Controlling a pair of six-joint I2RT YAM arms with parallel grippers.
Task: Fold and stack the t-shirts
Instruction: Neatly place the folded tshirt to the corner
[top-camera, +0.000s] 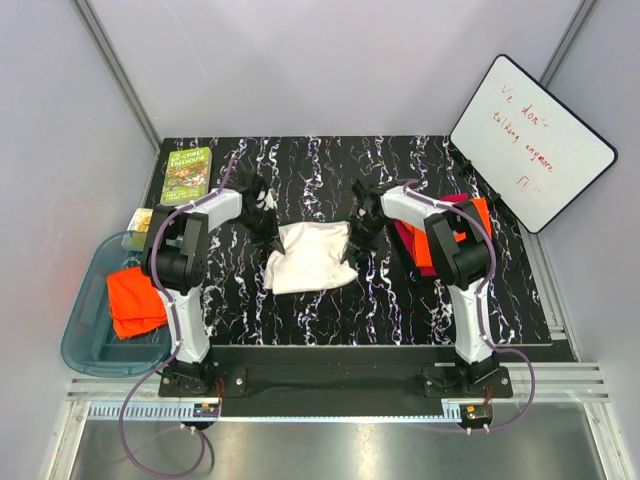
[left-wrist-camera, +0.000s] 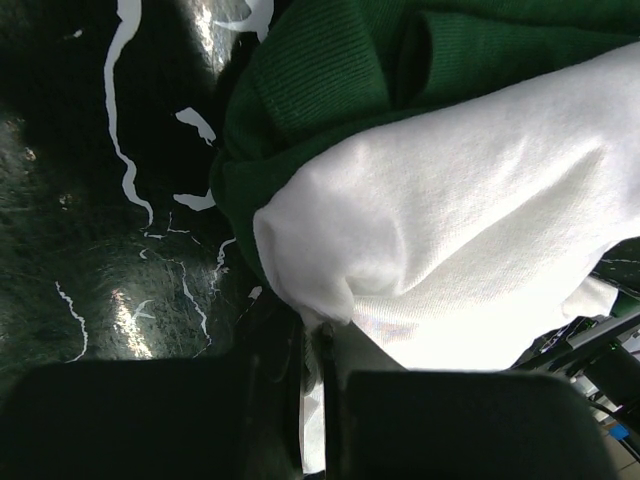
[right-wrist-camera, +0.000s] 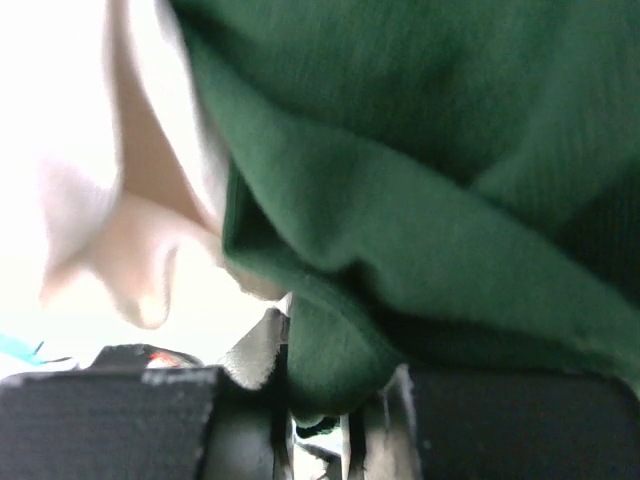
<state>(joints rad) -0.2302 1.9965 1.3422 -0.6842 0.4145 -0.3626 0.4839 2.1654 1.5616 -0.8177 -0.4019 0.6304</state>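
The cream t-shirt with dark green sleeves lies bunched in the middle of the black marbled table. My left gripper is at its upper left corner, shut on a pinch of cream cloth beside the green sleeve. At the shirt's right edge my right gripper is shut on a fold of green sleeve cloth, with cream cloth to its left. An orange t-shirt lies in the blue bin. Another orange one sits at the right under the right arm, on top of a red cloth.
A translucent blue bin stands off the table's left edge. A green book lies at the back left corner. A whiteboard leans at the back right. Grey walls enclose the table.
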